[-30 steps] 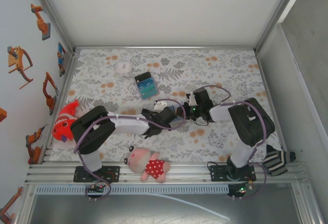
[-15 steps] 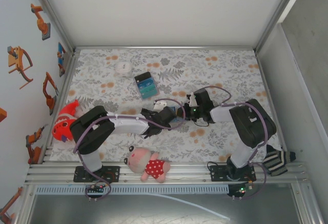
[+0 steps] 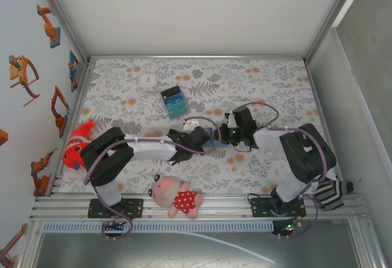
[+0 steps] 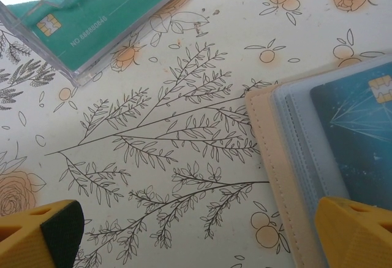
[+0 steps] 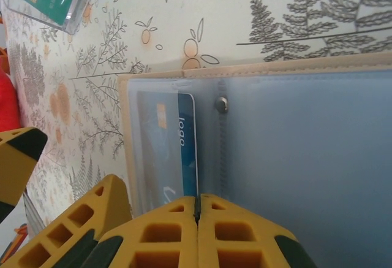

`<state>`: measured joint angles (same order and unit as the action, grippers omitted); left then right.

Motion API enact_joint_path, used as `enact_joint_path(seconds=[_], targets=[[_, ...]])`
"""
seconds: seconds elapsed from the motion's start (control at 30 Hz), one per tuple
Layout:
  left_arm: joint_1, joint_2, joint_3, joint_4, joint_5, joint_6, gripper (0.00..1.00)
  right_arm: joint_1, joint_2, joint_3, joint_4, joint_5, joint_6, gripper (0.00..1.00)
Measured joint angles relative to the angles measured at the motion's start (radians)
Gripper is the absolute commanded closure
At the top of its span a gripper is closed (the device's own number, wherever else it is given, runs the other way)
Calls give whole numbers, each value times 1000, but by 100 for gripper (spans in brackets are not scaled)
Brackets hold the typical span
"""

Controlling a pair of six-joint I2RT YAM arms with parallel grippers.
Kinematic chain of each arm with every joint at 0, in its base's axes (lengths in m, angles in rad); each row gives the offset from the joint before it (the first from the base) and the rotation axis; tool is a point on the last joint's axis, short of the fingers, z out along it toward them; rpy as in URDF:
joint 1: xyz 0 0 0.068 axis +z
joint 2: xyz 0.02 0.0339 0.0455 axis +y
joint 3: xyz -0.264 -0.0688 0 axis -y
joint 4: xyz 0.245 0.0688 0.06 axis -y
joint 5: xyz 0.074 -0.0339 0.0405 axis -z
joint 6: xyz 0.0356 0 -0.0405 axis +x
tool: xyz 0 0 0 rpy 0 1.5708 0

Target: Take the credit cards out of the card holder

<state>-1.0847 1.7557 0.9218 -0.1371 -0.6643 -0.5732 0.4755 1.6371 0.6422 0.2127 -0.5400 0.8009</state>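
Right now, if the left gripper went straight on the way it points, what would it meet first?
The left gripper would probably meet the floral tablecloth between its open jaws; one finger hangs over the card holder's tan edge and might touch that first. Depth is unclear.

Lots cropped here
The card holder (image 4: 275,176) runs off the left wrist view's right edge and the clear card case (image 4: 92,16) off its top. The blue card (image 5: 174,145) has its lower end hidden in the right hand (image 5: 197,210) pinch.
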Motion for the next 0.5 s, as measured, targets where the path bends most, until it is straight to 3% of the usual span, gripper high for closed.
enact_joint_path(seconds=[0.5], targets=[[36, -15, 5, 66, 64, 52, 3, -5, -22, 0, -71, 55, -13, 100]])
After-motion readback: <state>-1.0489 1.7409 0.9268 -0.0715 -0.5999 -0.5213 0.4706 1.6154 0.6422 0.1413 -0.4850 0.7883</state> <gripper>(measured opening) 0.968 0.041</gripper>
